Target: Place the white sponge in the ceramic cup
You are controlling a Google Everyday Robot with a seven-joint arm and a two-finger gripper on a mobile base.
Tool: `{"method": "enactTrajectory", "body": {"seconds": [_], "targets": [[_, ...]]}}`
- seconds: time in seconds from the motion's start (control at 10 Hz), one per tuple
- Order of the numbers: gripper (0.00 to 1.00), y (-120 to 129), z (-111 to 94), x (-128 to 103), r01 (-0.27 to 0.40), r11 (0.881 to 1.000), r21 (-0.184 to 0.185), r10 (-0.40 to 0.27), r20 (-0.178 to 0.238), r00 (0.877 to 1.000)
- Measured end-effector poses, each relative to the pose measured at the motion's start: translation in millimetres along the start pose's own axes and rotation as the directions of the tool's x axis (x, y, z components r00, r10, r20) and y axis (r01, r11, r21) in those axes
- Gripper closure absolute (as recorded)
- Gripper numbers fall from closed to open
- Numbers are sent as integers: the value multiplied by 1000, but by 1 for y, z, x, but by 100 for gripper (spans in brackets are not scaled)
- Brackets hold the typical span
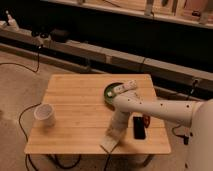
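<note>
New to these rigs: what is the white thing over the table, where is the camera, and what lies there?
The white thing is the robot's single arm, reaching in from the right. Its tip, the claw, is down at the pale sponge near the table's front edge; whether it grips the sponge I cannot tell. One camera looks down on the table from above. Also there: a whitish cup at the left, a green bowl with a white object at the back, and a black block beside the arm.
</note>
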Motion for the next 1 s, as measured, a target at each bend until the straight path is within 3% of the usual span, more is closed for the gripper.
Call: {"method": "enactTrajectory", "body": {"seconds": [0.3, 0.5, 0.7, 1.0], "targets": [[88, -8, -6, -2, 6, 1000, 11, -6, 11, 1000], [90, -17, -20, -2, 26, 999, 38, -27, 14, 1000], [90, -29, -47, 5, 59, 995, 75, -59, -6, 998], [90, -65, -104, 28, 156, 984, 84, -149, -79, 986]]}}
